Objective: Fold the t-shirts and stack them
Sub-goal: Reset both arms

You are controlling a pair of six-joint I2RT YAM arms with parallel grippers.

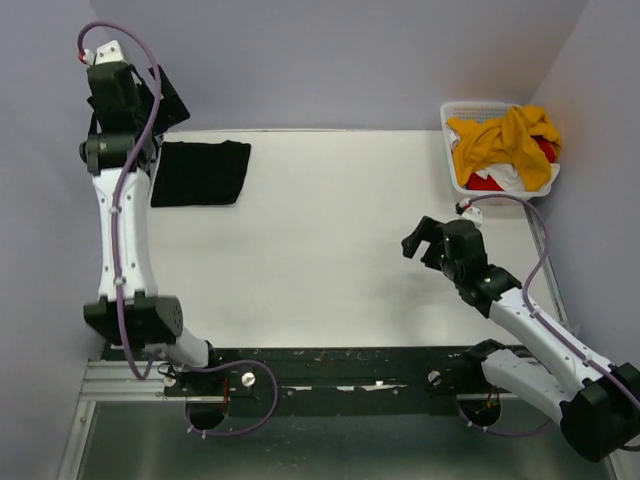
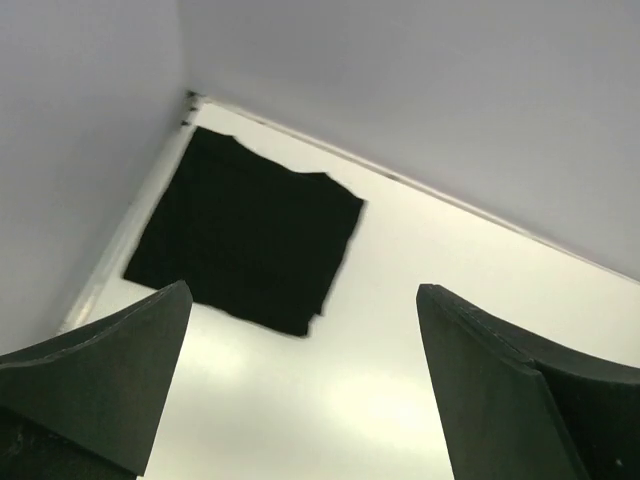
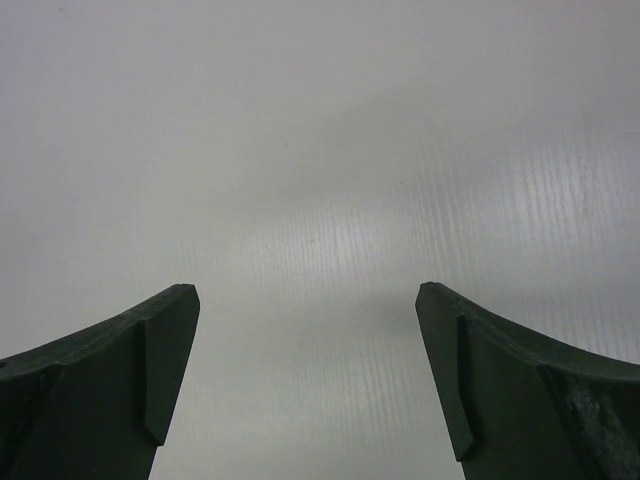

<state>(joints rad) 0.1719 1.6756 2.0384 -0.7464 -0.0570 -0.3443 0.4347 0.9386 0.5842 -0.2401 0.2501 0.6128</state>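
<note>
4 tees; 1 basket; 2 arms

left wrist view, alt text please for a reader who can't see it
A folded black t-shirt lies flat on the white table, near its corner. The left gripper hangs open in the foreground, holding nothing.

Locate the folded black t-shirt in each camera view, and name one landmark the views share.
Top external: black t-shirt at upper left, flat on the white table.
Left wrist: upper left, by the table's far corner.
Right wrist: not in it.
Shared landmark: the white table.
</note>
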